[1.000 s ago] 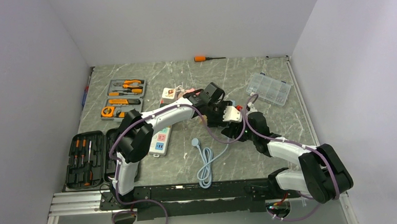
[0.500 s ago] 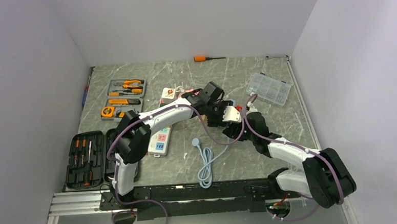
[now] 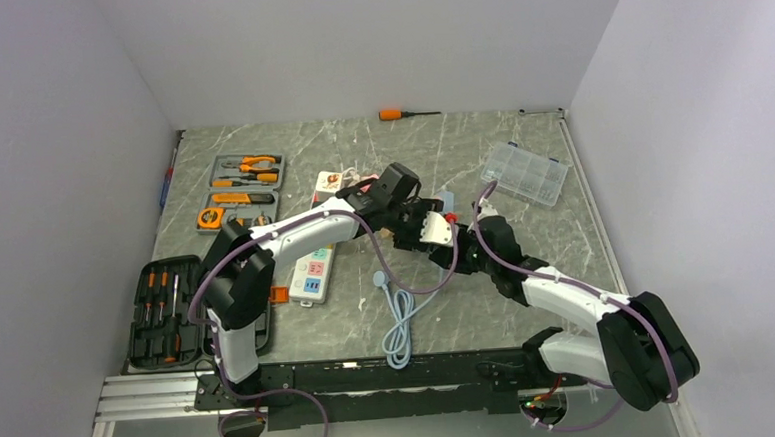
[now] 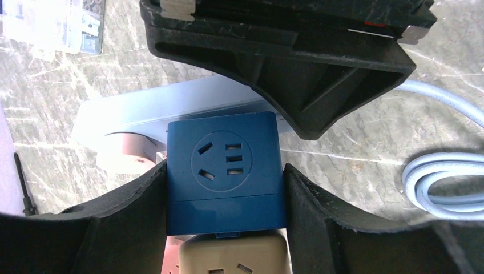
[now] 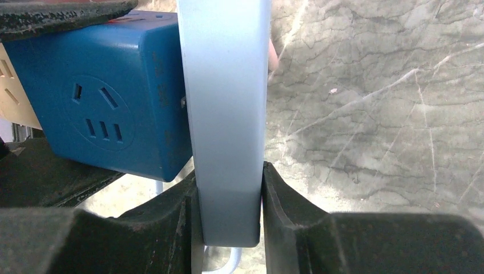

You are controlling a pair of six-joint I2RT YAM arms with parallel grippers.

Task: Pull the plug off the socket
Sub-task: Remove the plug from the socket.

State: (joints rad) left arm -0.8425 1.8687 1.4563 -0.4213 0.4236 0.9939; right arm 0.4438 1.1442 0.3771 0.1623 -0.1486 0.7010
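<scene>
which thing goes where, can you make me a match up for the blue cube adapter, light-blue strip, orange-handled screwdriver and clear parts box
Things:
1. blue cube adapter
2. light-blue strip
3. orange-handled screwdriver
4. clear parts box

Places:
a. middle of the table's far edge
b. clamped in the right gripper
c. right side of the table, untouched
d. clamped in the left gripper

Pairs: 1-d, 2-b, 3-a, 4-c

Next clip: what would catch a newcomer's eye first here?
Mid-table, both arms meet: the left gripper clamps a dark blue cube adapter and the right gripper pinches the light-blue strip it sits against. An open black screwdriver case lies at the table's left edge.
</scene>
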